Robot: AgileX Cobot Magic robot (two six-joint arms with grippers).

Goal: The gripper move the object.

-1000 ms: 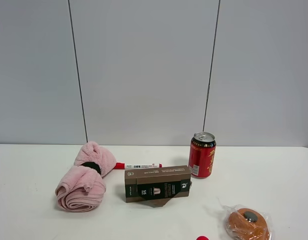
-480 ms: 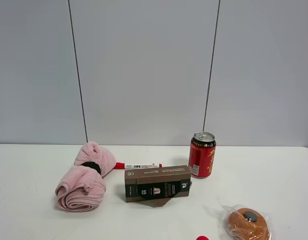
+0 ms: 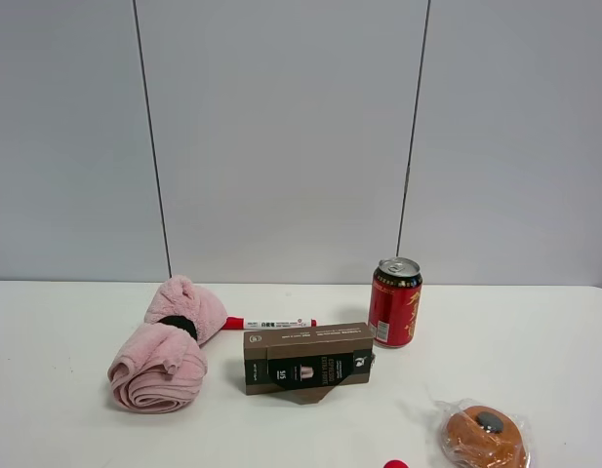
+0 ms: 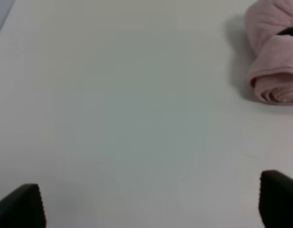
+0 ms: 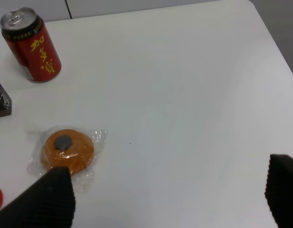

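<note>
The pink plush towel bundle (image 3: 167,345) with a black band lies on the white table at the left, beside the brown box (image 3: 307,360). It also shows in the left wrist view (image 4: 274,57), well away from my left gripper (image 4: 151,202), which is open and empty over bare table. My right gripper (image 5: 170,190) is open and empty, with one black fingertip (image 5: 49,199) near the orange wrapped round item (image 5: 68,148). Neither arm shows in the exterior high view.
A red can (image 3: 394,302) stands right of the box and shows in the right wrist view (image 5: 31,45). A red-capped marker (image 3: 271,323) lies behind the box. The orange wrapped item (image 3: 484,438) sits front right. A small red thing (image 3: 396,464) lies at the front edge.
</note>
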